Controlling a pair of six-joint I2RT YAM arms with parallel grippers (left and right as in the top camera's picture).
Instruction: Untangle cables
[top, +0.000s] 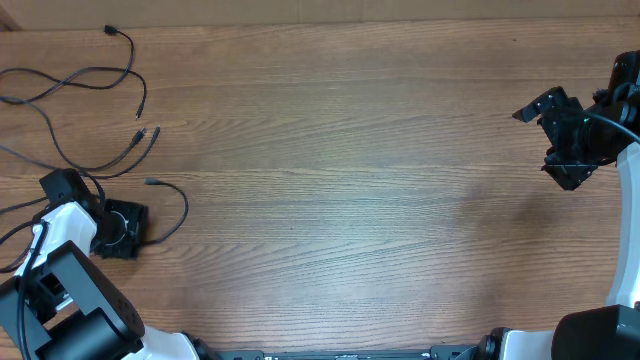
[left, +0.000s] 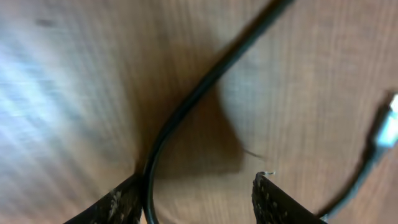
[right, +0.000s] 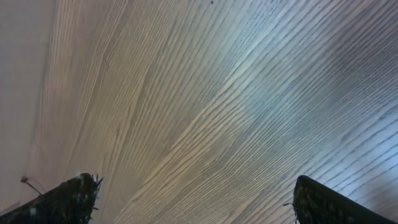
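Observation:
Several thin black cables (top: 75, 80) lie in loose strands at the table's far left. One short cable (top: 184, 212) curves from a plug end round to my left gripper (top: 125, 232), which stands low over the wood. In the left wrist view this cable (left: 186, 106) runs from the upper right down between the parted jaws of the left gripper (left: 198, 180), lying against the left finger (left: 121, 202). A wide gap stays to the right finger. Another plug end (left: 387, 124) shows at the right edge. My right gripper (top: 533, 142) is open at the far right, away from the cables, with only bare wood between its fingers (right: 194, 182).
Two plug ends (top: 145, 135) lie side by side just beyond the left gripper. The table's far edge (top: 320, 22) runs along the top. The left arm's dark grey and black link fills the near left corner.

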